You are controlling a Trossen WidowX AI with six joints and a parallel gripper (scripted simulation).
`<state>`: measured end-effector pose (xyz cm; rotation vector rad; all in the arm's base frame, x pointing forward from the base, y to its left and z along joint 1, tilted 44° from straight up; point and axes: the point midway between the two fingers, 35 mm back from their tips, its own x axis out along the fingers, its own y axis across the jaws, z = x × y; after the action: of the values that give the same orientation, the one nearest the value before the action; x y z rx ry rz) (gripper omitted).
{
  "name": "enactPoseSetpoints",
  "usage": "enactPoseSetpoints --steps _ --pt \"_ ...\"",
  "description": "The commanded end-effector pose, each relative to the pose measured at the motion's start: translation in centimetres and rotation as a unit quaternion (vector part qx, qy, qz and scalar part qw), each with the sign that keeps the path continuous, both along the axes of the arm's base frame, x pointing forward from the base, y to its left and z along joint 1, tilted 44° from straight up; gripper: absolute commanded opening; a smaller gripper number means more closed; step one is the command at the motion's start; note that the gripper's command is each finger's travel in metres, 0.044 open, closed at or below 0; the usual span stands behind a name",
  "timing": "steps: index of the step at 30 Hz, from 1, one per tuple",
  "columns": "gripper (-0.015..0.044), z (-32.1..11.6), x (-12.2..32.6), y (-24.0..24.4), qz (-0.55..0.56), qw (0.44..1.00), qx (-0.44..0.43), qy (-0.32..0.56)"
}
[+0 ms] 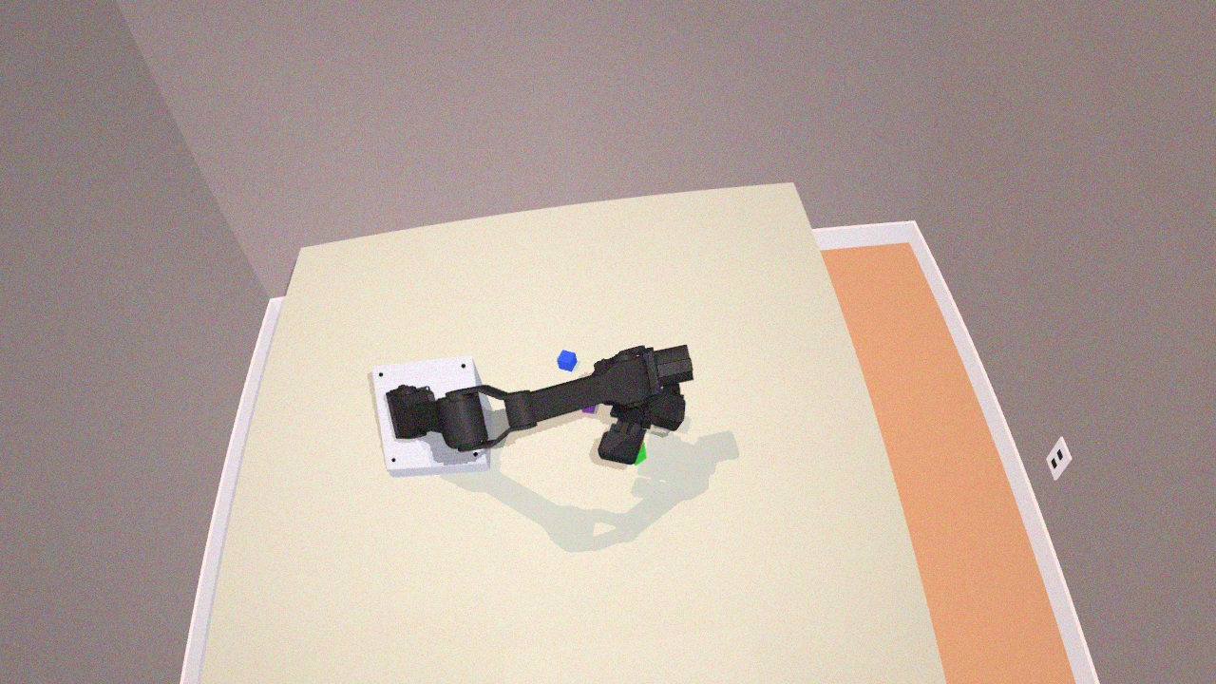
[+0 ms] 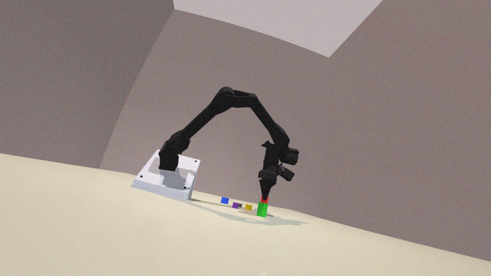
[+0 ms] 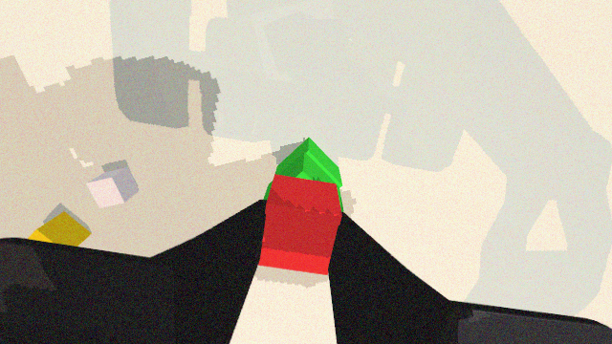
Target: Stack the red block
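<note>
One gripper points straight down, clamped on the red block, which sits directly atop the green tower; the tower's long axis stands upright on the bench.

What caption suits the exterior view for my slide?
Gripper holds the red block at the top of the green tower.

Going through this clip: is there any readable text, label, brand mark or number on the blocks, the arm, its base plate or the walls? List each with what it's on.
None: no readable text, brand or number in any view.
The red block, green tower, blue block and yellow block have plain faces.
The gripper, shut on the red block, is unmarked black.
The white base plate shows only dark dots at its corners.
The wall plate shows two dark slots, no lettering.
</note>
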<state>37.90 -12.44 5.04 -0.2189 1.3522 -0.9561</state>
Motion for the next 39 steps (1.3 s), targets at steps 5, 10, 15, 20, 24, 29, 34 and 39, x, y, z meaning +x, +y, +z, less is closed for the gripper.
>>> enactPoseSetpoints --steps 5,10,15,20,24,29,34,39 --pt "0.0 -0.16 -0.11 -0.21 0.0 1.0 -0.002 0.003" --pt "0.0 -0.16 -0.11 -0.21 0.0 1.0 -0.002 0.003" --pt "0.0 0.22 -0.06 0.18 0.0 1.0 -0.002 0.003" --pt "0.0105 -0.02 -0.13 0.03 0.0 1.0 0.0 0.004" --pt "0.021 -0.02 -0.13 0.03 0.0 1.0 0.0 0.004" --pt "0.0341 -0.02 -0.13 0.03 0.0 1.0 0.0 0.004" --pt "0.044 -0.02 -0.13 0.03 0.0 1.0 0.0 0.004" --pt "0.044 -0.02 -0.13 0.03 0.0 1.0 0.0 0.004"
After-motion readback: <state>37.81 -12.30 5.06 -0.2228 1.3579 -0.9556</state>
